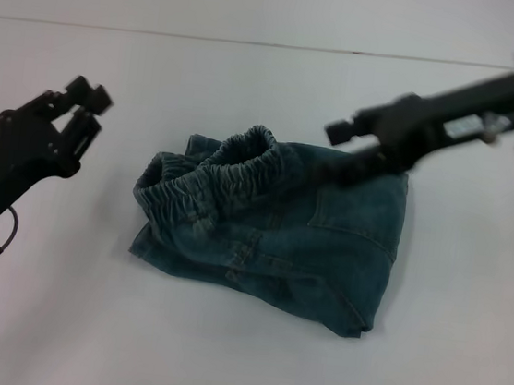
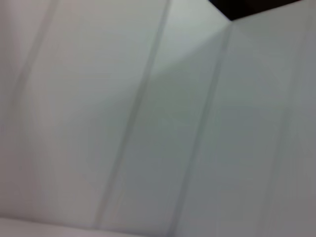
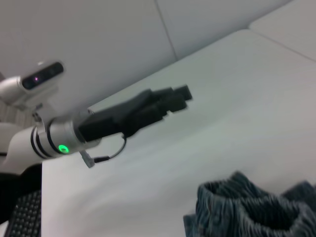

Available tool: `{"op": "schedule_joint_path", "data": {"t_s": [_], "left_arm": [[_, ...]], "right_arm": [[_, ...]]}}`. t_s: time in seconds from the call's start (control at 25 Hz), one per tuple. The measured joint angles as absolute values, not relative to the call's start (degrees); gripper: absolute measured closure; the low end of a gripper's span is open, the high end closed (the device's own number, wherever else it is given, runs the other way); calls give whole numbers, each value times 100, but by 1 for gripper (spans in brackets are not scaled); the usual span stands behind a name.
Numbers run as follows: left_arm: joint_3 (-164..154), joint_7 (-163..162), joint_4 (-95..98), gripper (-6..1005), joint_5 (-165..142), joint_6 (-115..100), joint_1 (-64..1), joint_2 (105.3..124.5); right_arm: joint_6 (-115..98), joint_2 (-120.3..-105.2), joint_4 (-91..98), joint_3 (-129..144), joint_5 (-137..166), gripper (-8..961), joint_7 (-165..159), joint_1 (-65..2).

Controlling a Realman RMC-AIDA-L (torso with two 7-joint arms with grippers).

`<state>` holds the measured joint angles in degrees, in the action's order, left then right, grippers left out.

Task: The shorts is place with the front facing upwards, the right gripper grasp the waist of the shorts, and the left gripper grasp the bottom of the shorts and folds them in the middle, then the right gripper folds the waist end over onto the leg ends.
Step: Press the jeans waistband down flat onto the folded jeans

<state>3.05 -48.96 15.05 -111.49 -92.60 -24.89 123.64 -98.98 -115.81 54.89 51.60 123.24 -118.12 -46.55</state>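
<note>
Shorts (image 1: 280,237) lay folded, elastic waist bunched at 10 o'clock on counter (image 1: 220,356). Left claw (image 1: 86,103) clear, fingers together; right claw (image 1: 360,144) over shorts' far edge, grip unreadable.

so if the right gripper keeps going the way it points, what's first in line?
The shorts, probably. The right gripper points toward the robot's left, above the shorts, toward their bunched waist. Depth is unclear.

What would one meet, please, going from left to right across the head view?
The left end effector held above the table → the shorts, folded, with the gathered waistband toward the left → the right end effector, over the shorts' far right part.
</note>
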Motion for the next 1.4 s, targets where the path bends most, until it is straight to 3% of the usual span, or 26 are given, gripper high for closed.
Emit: {"op": "schedule_joint_path", "data": {"t_s": [0.04, 0.16, 0.6, 0.8, 1.4], "left_arm": [[84, -5200, 1687, 834, -11148, -9337, -2511, 12360], [-1072, -6418, 2538, 610, -11149, -9720, -2629, 12361], [-3297, -8212, 3207, 372, -11186, -9641, -3254, 12345], [-4190, -8764, 3039, 143, -11262, -8353, -3604, 12393], [-4514, -8683, 2804, 113, -10926, -7190, -3655, 12414]], "right_arm": [[-9989, -11561, 5494, 5079, 12255, -6, -11700, -4473], [-10188, -11531, 5499, 4813, 12062, -6, -11364, -4007], [-10523, -11417, 5448, 4354, 12018, -6, -10533, -2937], [-10618, -11367, 5436, 4347, 12036, -6, -10459, -2835], [-10595, -11432, 5431, 4386, 12050, -6, -10450, -2852]]}}
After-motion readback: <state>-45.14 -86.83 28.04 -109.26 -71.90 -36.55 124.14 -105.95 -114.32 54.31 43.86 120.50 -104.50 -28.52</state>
